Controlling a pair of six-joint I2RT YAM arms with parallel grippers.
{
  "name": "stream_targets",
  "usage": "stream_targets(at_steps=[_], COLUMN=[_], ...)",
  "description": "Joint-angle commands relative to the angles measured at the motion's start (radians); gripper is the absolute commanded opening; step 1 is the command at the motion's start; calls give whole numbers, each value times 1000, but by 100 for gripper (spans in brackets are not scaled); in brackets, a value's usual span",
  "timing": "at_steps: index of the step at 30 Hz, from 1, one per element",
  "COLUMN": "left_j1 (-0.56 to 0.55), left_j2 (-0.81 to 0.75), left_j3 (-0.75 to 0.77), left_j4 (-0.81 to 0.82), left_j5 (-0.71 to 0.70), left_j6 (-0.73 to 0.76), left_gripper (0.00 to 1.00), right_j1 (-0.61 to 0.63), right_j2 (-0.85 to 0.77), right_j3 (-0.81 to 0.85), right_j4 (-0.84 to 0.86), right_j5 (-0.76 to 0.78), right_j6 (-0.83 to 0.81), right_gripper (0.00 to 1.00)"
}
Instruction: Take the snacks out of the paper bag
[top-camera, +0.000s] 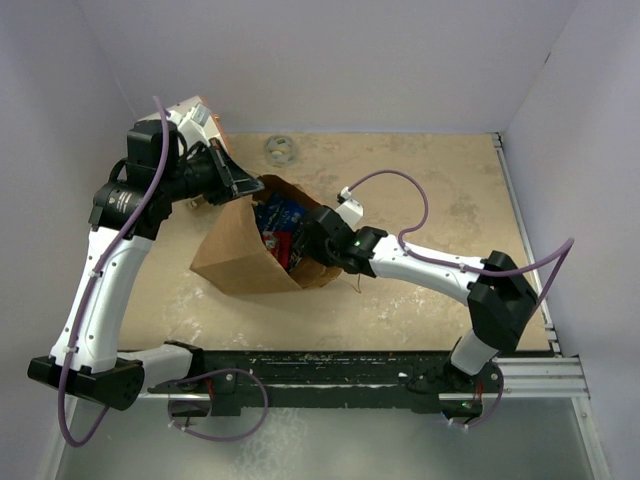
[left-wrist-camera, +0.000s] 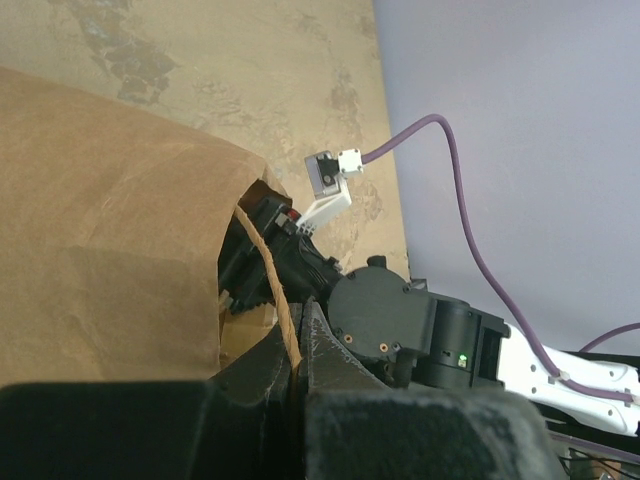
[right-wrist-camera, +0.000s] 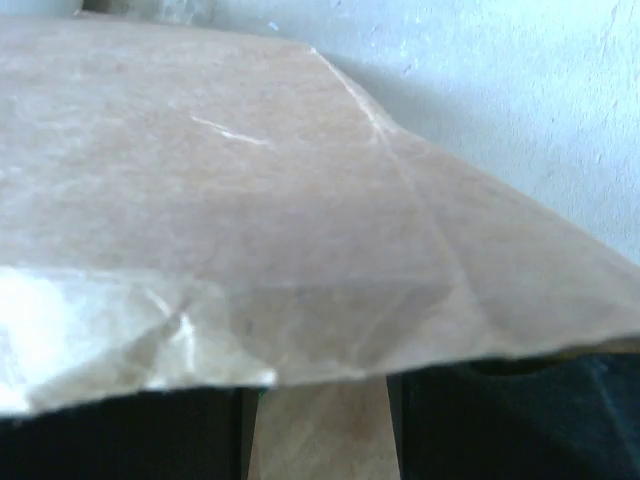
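The big brown paper bag with twine handles (top-camera: 235, 260) lies on its side in the middle of the sandy stone-look table (top-camera: 450, 180). Its mouth points to the right arm. The left gripper (left-wrist-camera: 297, 348) is pinched tight on the thin twine handle (left-wrist-camera: 268, 270) at the rim. This seems to be there to lift the top edge, so the mouth is wide and the bag does not slide away.

The snacks are inside the bag, just within the mouth: a shiny blue packet with white letters (top-camera: 283, 212) and a red one (top-camera: 281, 246) below it. None lies out on the table yet, so the job looks like it is near the start.

The right gripper (top-camera: 315, 235) reaches into the mouth, right at the packets. Its own camera shows almost only brown paper, because the bag's wall hangs close over it. Its dark fingers (right-wrist-camera: 120, 440) look a bit apart, with paper showing between them, but it is not clear if they hold a packet.

The floppy paper is the main thing in the way — it hides the snacks and could get grabbed by mistake. The purple cable (top-camera: 410, 190) loops beside the right arm. A small grey ring (top-camera: 282, 150) lies at the back, well apart from the bag. A white tube with an orange rim (top-camera: 192, 112) peeks out behind the left arm.
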Motion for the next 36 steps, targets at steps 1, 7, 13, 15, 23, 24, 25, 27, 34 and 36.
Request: stream_targets(at_steps=[1,7,13,15,23,24,25,27,34,36], left_j1=[7,9,9,8,9,9,9,9,9,9], left_j2=[-7,-15,-20,-24,-61,-64,-68,-72,-60,-47], left_j3=[45,49,67,70,46,39,34,27,58,77], left_j4=[4,-6,-36,-46,-75,-77,-78,-76,-66,-73], left_j5=[10,4,-4,-7,-21,-24,-25,-31,-58,-74], left_j6=[31,49,84,96,133,135,136,137,170,183], left_gripper=[0,0,0,0,0,0,0,0,0,0], right_j1=[-23,-28,-29,-30,-29,-28,-29,-29,-29,-29], right_j2=[43,67,49,35,-31,-42,-55,-80,-167,-190], right_j3=[70,110,134,134,130,133,137,145,152,155], right_j4=[21,31,51,85,108,108,111,120,114,115], right_j5=[85,116,115,98,43,42,39,5,-168,-196], right_j6=[-36,-81,-170,-213,-342,-367,-392,-447,-461,-461], right_gripper=[49,40,18,9,0,0,0,0,0,0])
